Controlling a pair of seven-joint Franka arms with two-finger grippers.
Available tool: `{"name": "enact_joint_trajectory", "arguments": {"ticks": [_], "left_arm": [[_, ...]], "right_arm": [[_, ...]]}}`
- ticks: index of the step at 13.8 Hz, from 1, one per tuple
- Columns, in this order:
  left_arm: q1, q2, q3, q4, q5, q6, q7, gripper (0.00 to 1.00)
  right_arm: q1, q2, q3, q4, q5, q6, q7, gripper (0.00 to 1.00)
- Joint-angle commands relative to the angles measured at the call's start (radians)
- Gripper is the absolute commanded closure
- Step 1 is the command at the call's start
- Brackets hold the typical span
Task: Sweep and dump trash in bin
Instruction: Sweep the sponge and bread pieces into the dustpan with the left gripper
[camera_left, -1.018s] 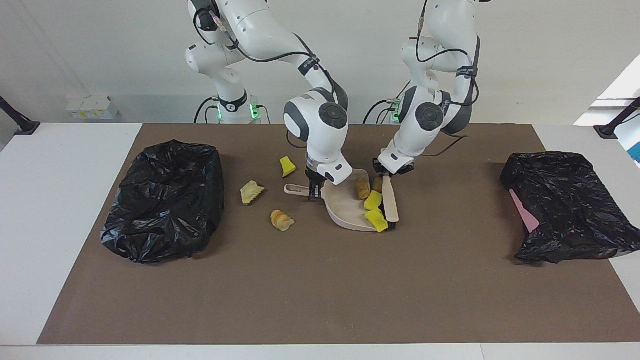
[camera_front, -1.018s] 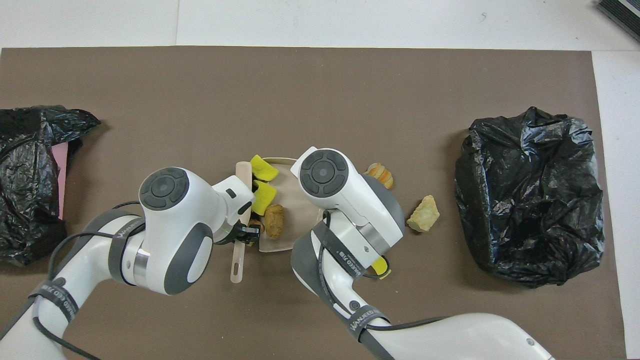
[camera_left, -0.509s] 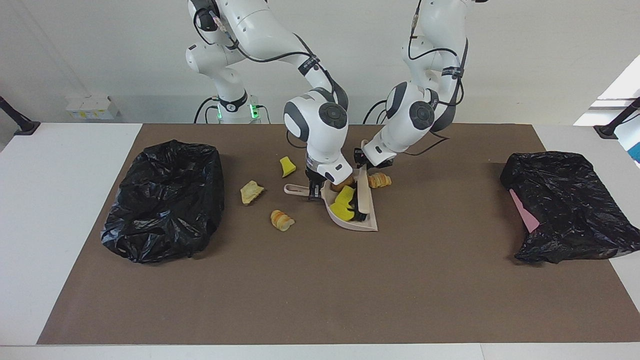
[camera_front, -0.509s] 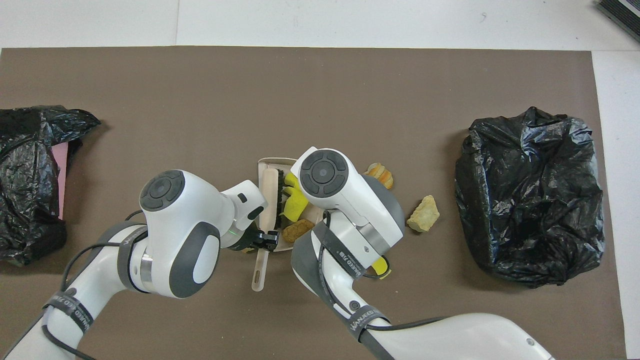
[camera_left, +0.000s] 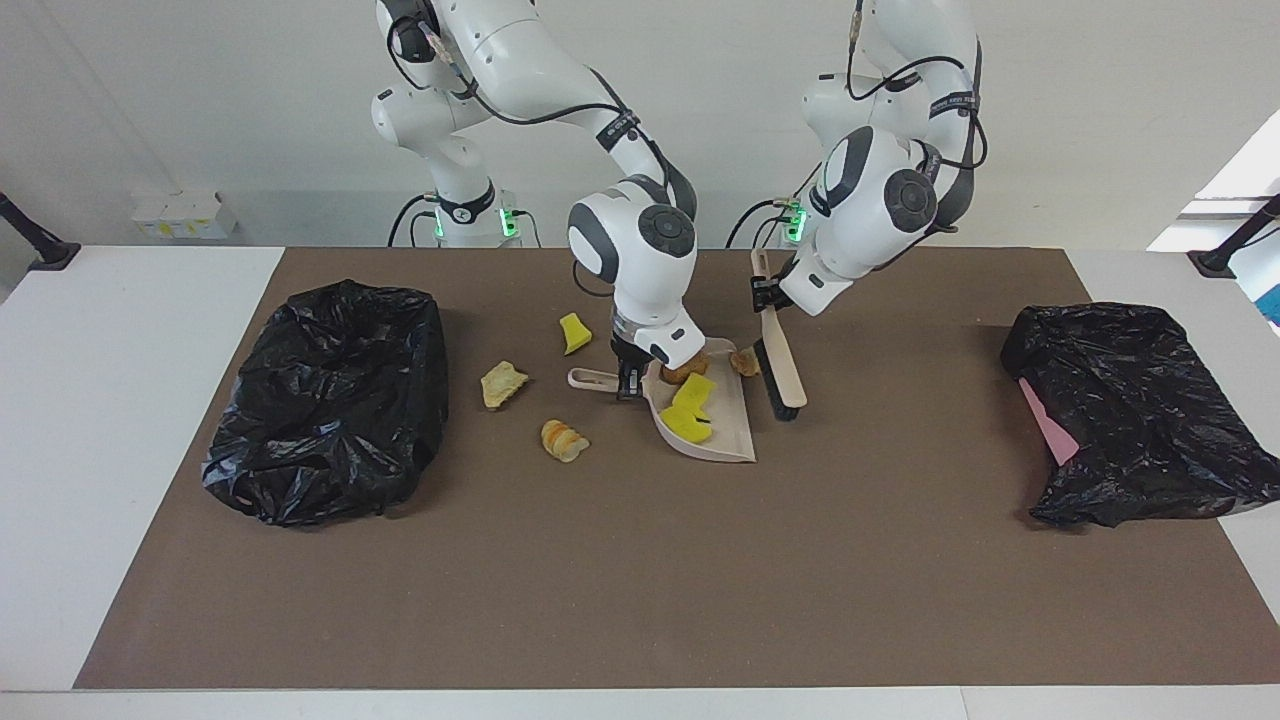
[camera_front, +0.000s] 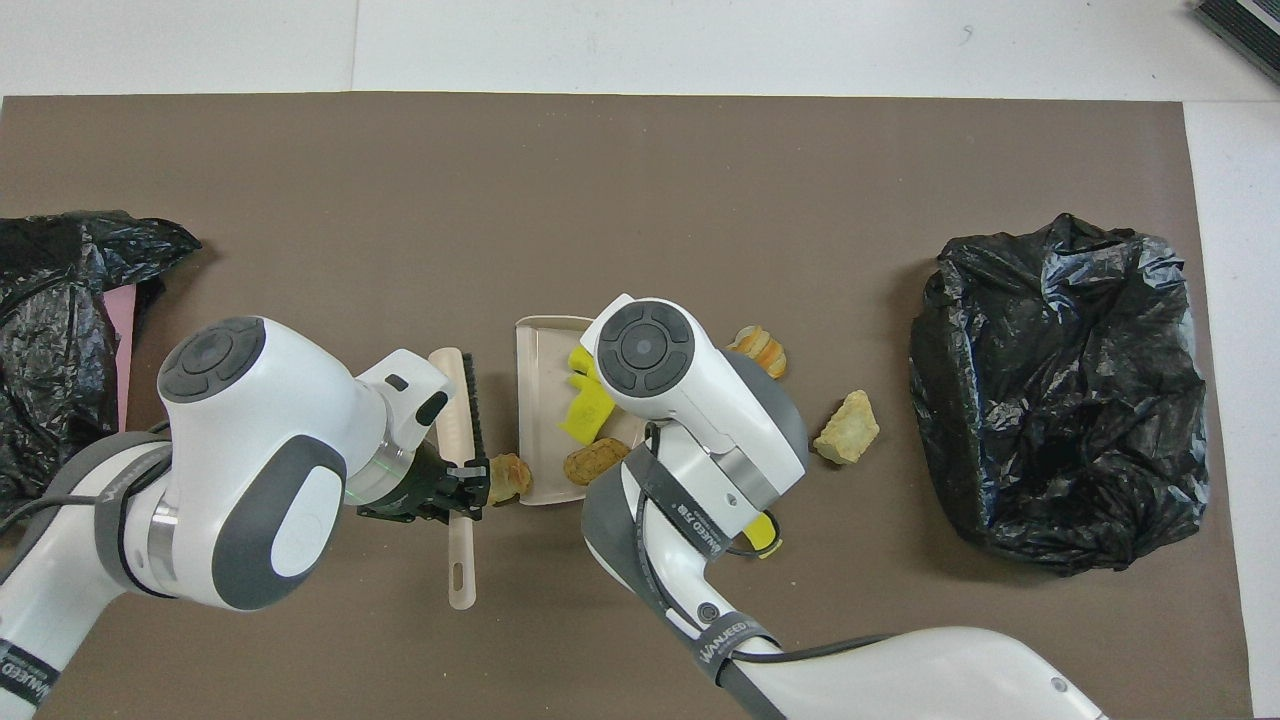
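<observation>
My right gripper (camera_left: 628, 380) is shut on the handle of the beige dustpan (camera_left: 735, 430), which lies on the mat; the arm hides that gripper in the overhead view. In the pan (camera_front: 535, 360) lie two yellow scraps of trash (camera_left: 690, 410) (camera_front: 585, 410) and a brown one (camera_front: 592, 460). A pastry scrap (camera_left: 744, 362) (camera_front: 508, 477) sits just outside the pan's corner nearest the robots. My left gripper (camera_left: 765, 298) (camera_front: 455, 495) is shut on the brush (camera_left: 778, 370) (camera_front: 462, 410), held beside the pan toward the left arm's end.
Three more scraps lie toward the right arm's end: a yellow chunk (camera_left: 573, 333), a tan piece (camera_left: 502, 384), a spiral pastry (camera_left: 563, 440). The black-bagged bin (camera_left: 330, 400) (camera_front: 1060, 390) stands past them. Another black bag over something pink (camera_left: 1130, 410) is at the left arm's end.
The left gripper swept the yellow scraps farther into the pan, then lifted the brush out and moved it toward the left arm's end. One pastry scrap stayed outside. The right arm held still.
</observation>
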Motion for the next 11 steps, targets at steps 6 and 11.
{"name": "enact_joint_trajectory", "arguments": {"ticks": [6, 11], "left_arm": [[-0.028, -0.120, -0.014, -0.243, 0.059, 0.113, -0.230, 1.00], [-0.200, -0.048, -0.017, -0.230, 0.039, 0.259, -0.070, 1.00]], "right_arm": [[-0.004, -0.022, 0.002, -0.037, -0.059, 0.005, 0.006, 1.00], [-0.004, -0.022, 0.002, -0.037, -0.059, 0.005, 0.008, 1.00]]}}
